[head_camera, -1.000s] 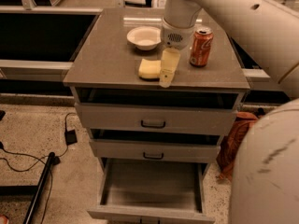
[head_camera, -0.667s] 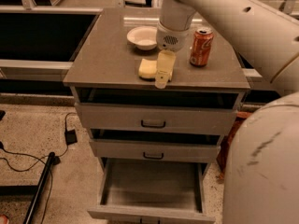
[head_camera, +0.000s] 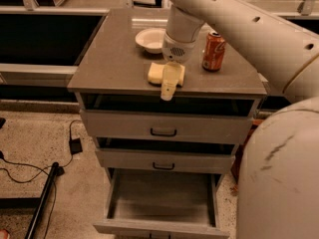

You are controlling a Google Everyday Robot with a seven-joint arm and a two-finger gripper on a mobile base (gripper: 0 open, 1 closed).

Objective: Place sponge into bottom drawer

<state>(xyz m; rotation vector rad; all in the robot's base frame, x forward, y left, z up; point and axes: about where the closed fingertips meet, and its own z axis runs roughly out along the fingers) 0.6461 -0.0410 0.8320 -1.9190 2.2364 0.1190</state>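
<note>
In the camera view, a red-orange soda can [head_camera: 213, 51] is standing on the flat grey top of the cabinet [head_camera: 114, 59], but its label cannot be read, and no other writing is showing. The pale cream two-finger gripper [head_camera: 167, 94] is hanging over the front edge of that top and overlapping the right part of the small pale yellow foam sponge [head_camera: 156, 73]. Whether it is wide, narrow or gripping cannot be told. The sponge is lying flat on the top, in front of the round white bowl [head_camera: 151, 39]. Far below, the wide grey bottom drawer [head_camera: 159, 195] is standing pulled out. Since the earlier frame the gripper has been shifting slightly left and towards the front edge, while the sponge is staying where it was.
</note>
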